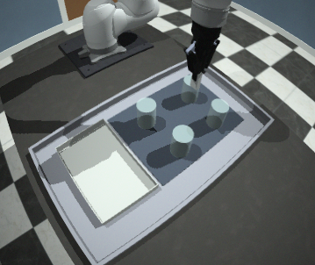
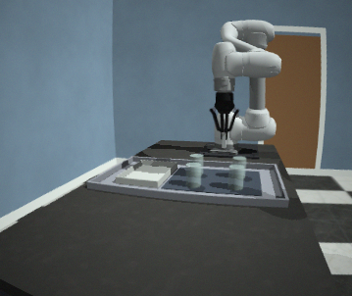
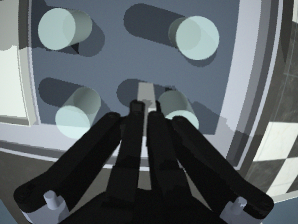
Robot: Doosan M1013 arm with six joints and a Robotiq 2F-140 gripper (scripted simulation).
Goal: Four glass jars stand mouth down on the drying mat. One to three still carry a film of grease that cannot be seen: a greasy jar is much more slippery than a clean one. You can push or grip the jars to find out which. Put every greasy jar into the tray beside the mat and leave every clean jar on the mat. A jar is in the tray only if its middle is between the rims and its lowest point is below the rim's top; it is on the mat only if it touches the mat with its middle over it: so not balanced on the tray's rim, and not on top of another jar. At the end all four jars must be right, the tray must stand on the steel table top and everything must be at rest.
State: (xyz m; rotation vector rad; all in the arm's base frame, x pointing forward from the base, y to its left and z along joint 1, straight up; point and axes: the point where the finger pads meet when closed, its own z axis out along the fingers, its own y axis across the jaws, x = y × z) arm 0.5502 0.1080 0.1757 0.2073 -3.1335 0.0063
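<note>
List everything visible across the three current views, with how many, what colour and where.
jars: four, pale translucent green, all standing on the mat
mat: one, dark blue-grey, beside the tray
tray: one, off-white, rectangular, no jar in it
rimmed surround: one, light grey, around mat and tray
table top: one, dark, beneath the surround
floor: one, black and white checks, beyond the table
walls: blue, behind the table
door: one, brown, pale frame, behind the arm
arm: one, white, at the table's far end
claw: one, black, shut, above the mat's far part
</note>
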